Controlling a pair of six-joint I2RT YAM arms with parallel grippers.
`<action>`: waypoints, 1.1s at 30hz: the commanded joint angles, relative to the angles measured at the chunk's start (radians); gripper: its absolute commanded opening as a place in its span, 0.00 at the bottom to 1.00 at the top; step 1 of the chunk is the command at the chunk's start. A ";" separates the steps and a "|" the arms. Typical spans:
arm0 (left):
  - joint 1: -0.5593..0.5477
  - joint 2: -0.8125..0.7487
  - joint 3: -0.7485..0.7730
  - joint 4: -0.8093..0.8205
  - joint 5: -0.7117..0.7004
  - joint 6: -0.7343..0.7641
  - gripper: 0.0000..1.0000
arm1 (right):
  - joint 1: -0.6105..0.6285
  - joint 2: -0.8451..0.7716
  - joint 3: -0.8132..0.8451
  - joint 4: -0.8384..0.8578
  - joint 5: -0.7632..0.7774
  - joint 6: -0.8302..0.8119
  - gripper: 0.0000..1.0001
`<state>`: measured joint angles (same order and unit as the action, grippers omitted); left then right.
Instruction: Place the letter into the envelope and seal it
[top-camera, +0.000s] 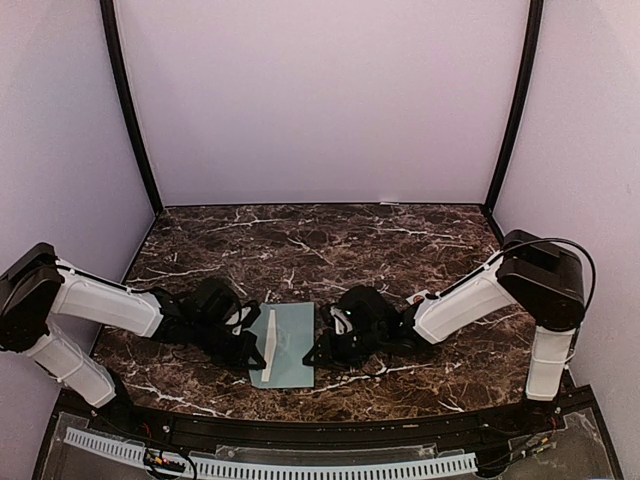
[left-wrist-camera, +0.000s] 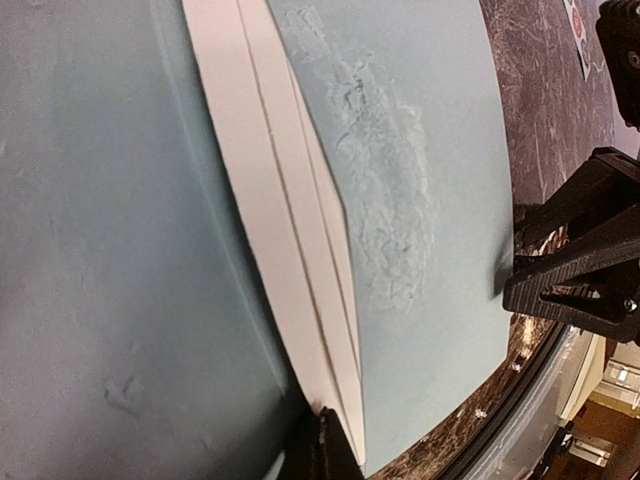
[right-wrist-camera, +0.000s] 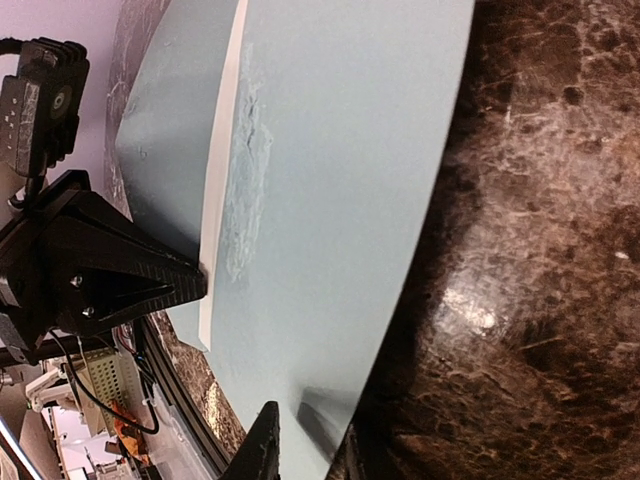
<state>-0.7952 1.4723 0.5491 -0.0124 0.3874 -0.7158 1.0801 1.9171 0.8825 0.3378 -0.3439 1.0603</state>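
The pale teal envelope (top-camera: 292, 340) (left-wrist-camera: 440, 150) (right-wrist-camera: 340, 150) lies flat on the table between both grippers. Its left part, the flap (left-wrist-camera: 100, 200) (right-wrist-camera: 170, 130), is lifted a little, with white paper layers (left-wrist-camera: 290, 230) (right-wrist-camera: 218, 180) along its edge. I cannot tell whether these are the letter or the flap's inside. My left gripper (top-camera: 252, 352) (left-wrist-camera: 325, 440) (right-wrist-camera: 200, 278) is shut on that white edge. My right gripper (top-camera: 318, 350) (right-wrist-camera: 320, 455) (left-wrist-camera: 512, 258) stands at the envelope's right edge with its jaws narrowly apart. One finger is over the paper. A scuffed patch (left-wrist-camera: 390, 200) marks the envelope's back.
The table is dark brown marble (top-camera: 400, 250) with pale purple walls on three sides. A black rail (top-camera: 300, 425) runs along the near edge just below the envelope, with a white perforated strip (top-camera: 300, 468) beyond it.
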 joint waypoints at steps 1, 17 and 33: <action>-0.007 0.029 -0.002 -0.015 0.007 0.013 0.00 | 0.012 0.035 0.020 -0.011 -0.015 -0.002 0.19; -0.024 0.079 0.003 0.044 0.035 -0.003 0.00 | 0.012 0.057 0.036 -0.016 -0.032 -0.002 0.12; -0.035 0.013 0.033 -0.008 -0.026 0.038 0.04 | 0.009 0.033 0.032 -0.037 -0.011 -0.011 0.14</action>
<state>-0.8082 1.5242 0.5606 0.0631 0.4274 -0.7219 1.0779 1.9373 0.9020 0.3275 -0.3557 1.0592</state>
